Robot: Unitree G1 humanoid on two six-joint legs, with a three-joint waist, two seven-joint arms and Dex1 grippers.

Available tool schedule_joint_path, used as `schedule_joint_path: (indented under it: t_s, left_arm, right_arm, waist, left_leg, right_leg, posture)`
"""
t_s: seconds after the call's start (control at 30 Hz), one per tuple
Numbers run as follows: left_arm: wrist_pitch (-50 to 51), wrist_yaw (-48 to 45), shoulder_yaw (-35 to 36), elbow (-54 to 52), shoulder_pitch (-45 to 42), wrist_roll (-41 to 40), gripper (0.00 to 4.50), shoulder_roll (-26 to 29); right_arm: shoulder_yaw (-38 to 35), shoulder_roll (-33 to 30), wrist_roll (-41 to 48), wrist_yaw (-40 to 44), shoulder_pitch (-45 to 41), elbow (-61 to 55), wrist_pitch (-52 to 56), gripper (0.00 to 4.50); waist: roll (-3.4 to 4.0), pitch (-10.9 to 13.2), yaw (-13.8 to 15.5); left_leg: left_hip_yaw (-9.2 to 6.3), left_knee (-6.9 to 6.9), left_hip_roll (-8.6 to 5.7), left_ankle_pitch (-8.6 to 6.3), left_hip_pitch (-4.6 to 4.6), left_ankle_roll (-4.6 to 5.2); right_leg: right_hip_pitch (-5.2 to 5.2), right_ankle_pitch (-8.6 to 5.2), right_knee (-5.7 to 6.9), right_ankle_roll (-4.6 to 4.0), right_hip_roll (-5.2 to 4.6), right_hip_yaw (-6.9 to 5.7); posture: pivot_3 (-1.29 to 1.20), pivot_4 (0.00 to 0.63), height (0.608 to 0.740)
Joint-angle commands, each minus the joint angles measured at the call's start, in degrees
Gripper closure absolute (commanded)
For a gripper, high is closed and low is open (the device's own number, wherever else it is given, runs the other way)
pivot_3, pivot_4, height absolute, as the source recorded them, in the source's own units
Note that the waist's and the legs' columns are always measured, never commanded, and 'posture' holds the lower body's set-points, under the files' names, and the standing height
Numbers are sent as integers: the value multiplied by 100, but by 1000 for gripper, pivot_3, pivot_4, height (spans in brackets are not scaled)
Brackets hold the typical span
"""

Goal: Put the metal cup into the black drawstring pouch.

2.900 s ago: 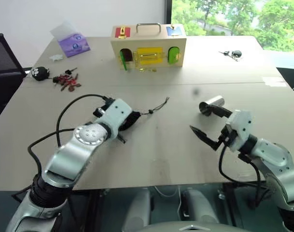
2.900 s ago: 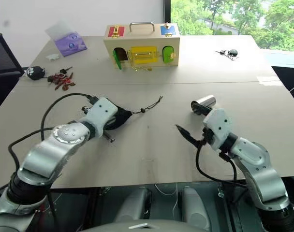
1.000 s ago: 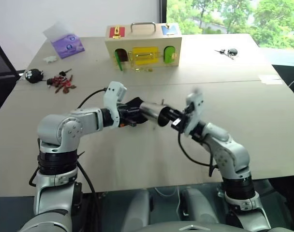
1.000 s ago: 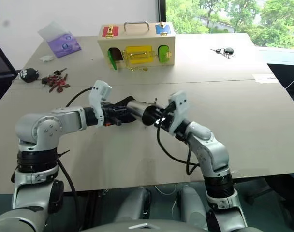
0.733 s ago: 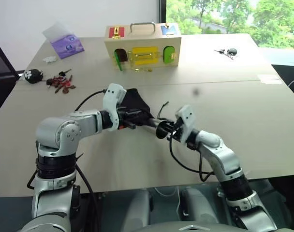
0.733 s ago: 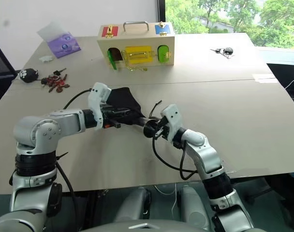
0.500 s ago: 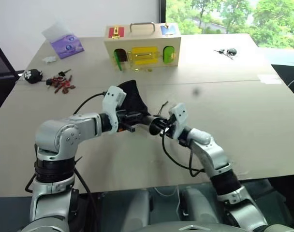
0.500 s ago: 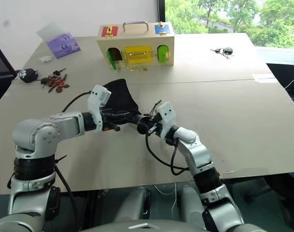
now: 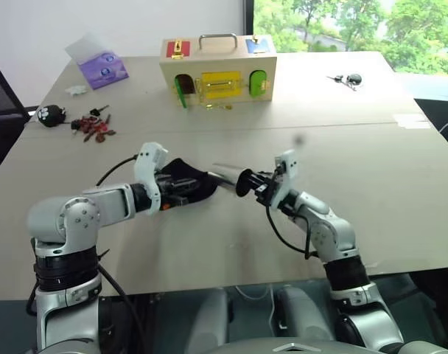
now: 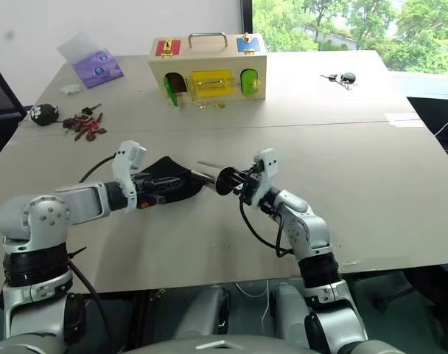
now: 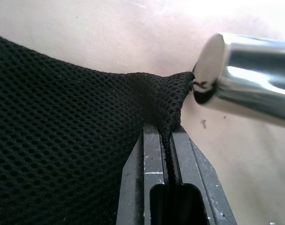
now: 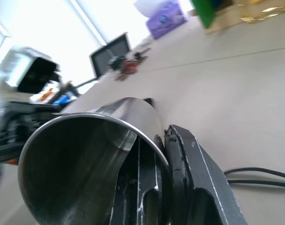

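a: how far along is this looking?

b: about midway, i'd judge. the right gripper (image 12: 154, 187) is holding the metal cup (image 9: 230, 178) by its rim, one finger inside the open mouth and one outside, jaws narrowed on the wall. the cup is lying roughly level above the table (image 9: 401, 177), closed base pointing at the black drawstring pouch (image 9: 186, 186).

a: and the pouch?

b: the left gripper (image 11: 166, 140) is pinching a fold of its mesh, jaws nearly together with the fabric between them. the pouch is hanging from that grip, just above the table in front of the robot.

a: is the cup going in yet?

b: not yet. in the left wrist view the cup's base is sitting right at the bunched edge of the fabric, touching it or just beside it, and i can't see an open mouth there.

a: so what's remaining?

b: finding or spreading the opening, sliding the cup inside, then letting go. both pickups are looking done.
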Motion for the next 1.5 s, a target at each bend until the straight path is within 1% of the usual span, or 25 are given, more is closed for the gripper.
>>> schedule_joint_path:
  t_s: [0.03,0.2,0.33,0.4,0.57,0.7,0.73,0.77,0.9,1.0,1.07,1.1,1.13,1.23,1.27,1.3,1.37,1.4,1.5]
  left_arm:
    - [237,72,279,-60,-168,-182,4500,-14]
    - [377,112,347,-134,-243,-247,4500,-13]
    - [431,153,324,-247,-231,-262,4500,5]
    - [429,184,327,-306,-218,-254,4500,11]
    - [536,255,443,-582,-126,-333,4500,-38]
    - [580,282,527,-1014,-227,-575,4500,-283]
    - [668,322,561,-1093,-294,-642,4500,-389]
    - [778,386,601,-1179,-371,-713,4500,-520]
    - [937,556,751,-1567,-423,-1078,4500,-1001]
    - [940,737,845,-1849,-251,-1272,4500,-1255]
    - [940,847,916,-2021,-169,-1377,4500,-1430]
    - [940,911,934,-2072,-155,-1396,4500,-1490]
    - [940,1014,990,-2105,-150,-1448,4500,-1596]
    - [940,1378,1245,-2184,-224,-1781,4500,-2030]
    - [940,1482,1278,-2210,-245,-1895,4500,-2133]
    - [940,1570,1283,-2240,-257,-1989,4500,-2210]
    - [940,1724,1260,-2282,-268,-2159,4500,-2329]
    - [939,1796,1248,-2294,-271,-2218,4500,-2371]
    - [916,1937,1199,-2285,-269,-2383,4500,-2439]
  right_arm:
    - [113,206,186,309,-202,81,-118,4456]
    - [334,285,-283,451,-375,930,-695,4456]
    - [568,235,-1042,305,-537,2019,-1497,4456]
    - [708,193,-1452,166,-626,2471,-1939,4456]
    - [1275,-8,-2605,-274,-853,3061,-3026,4456]
    - [1627,-46,-3345,-779,-1220,3562,-3827,4456]
    - [1574,19,-3326,-838,-1293,3691,-3894,4456]
    - [1414,159,-3122,-788,-1356,3787,-3822,4456]
    - [340,905,-1652,-495,-1650,3719,-2755,4456]
    - [-124,1130,-946,-572,-1936,3708,-2118,4456]
    - [-256,1176,-655,-657,-2080,3730,-1849,4456]
    - [-234,1157,-625,-679,-2105,3729,-1833,4456]
    - [-55,1089,-855,-810,-2135,3778,-2049,4456]
    - [1417,445,-2843,-1353,-2261,4122,-3681,4456]
    - [1612,334,-3162,-1452,-2311,4276,-4014,4456]
    - [1640,296,-3273,-1522,-2368,4430,-4180,4456]
    - [1474,338,-3183,-1448,-2470,4670,-4222,4456]
    - [1274,426,-2972,-1333,-2497,4716,-4127,4456]
    - [505,770,-1974,-897,-2594,4598,-3287,4456]
  waist:
    - [0,0,-6]
    - [0,0,0]
    - [0,0,-1]
    - [-3,-2,-8]
    - [-9,-6,-20]
    - [-8,-6,-17]
    - [-9,-6,-13]
    - [-9,-6,-11]
    - [-6,-4,3]
    - [-6,-3,7]
    - [-6,-3,-2]
    - [-6,-3,-5]
    - [-6,-3,-5]
    - [-5,-1,-41]
    - [-8,0,-54]
    - [-10,0,-49]
    - [-12,-2,-15]
    - [-12,-2,7]
    - [-16,0,39]
  left_leg:
    - [1,0,0,0,0,0]
    - [1,0,-1,0,0,-1]
    - [2,0,-2,0,1,-2]
    - [3,0,-2,0,8,-3]
    - [1,3,-1,8,24,-14]
    - [0,2,0,15,29,-26]
    - [-1,2,1,16,29,-27]
    - [-2,1,2,19,29,-34]
    - [-9,-1,3,23,19,-41]
    - [-14,0,1,23,8,-41]
    - [-12,-2,1,22,8,-39]
    - [-13,-2,2,22,8,-38]
    - [-13,-6,3,20,9,-35]
    - [-5,-10,1,15,9,-27]
    - [3,-10,-5,15,7,-28]
    - [4,-10,-6,17,4,-30]
    - [-1,-9,-2,25,1,-44]
    - [-2,-9,-2,26,1,-46]
    - [-8,-6,-3,26,-3,-46]
  right_leg:
    - [0,0,0,0,0,2]
    - [0,0,-1,0,-2,2]
    - [0,0,-1,0,-3,3]
    - [3,0,-1,0,-3,4]
    - [15,1,4,0,-2,6]
    - [14,2,11,-1,3,8]
    - [14,2,11,-1,3,7]
    - [14,2,11,-1,3,7]
    - [11,3,8,-3,1,2]
    - [9,3,4,-3,-8,-1]
    - [9,3,3,-3,-9,0]
    - [8,3,3,-3,-14,0]
    - [8,3,2,-4,-13,-1]
    - [2,3,1,-4,-5,4]
    - [-4,3,2,-3,-1,9]
    - [-5,3,2,-3,1,9]
    - [-4,3,1,-3,0,5]
    - [-2,3,-2,-3,-1,4]
    - [2,3,-7,-2,-8,0]
  posture:
    - [0,150,740]
    - [0,150,740]
    - [0,150,740]
    - [0,150,740]
    - [0,150,740]
    - [0,150,740]
    - [0,150,740]
    - [0,150,740]
    - [0,150,740]
    - [0,150,740]
    - [0,150,740]
    - [0,150,740]
    - [0,150,740]
    - [0,150,740]
    - [0,150,740]
    - [0,150,740]
    - [0,150,740]
    - [0,150,740]
    - [0,150,740]
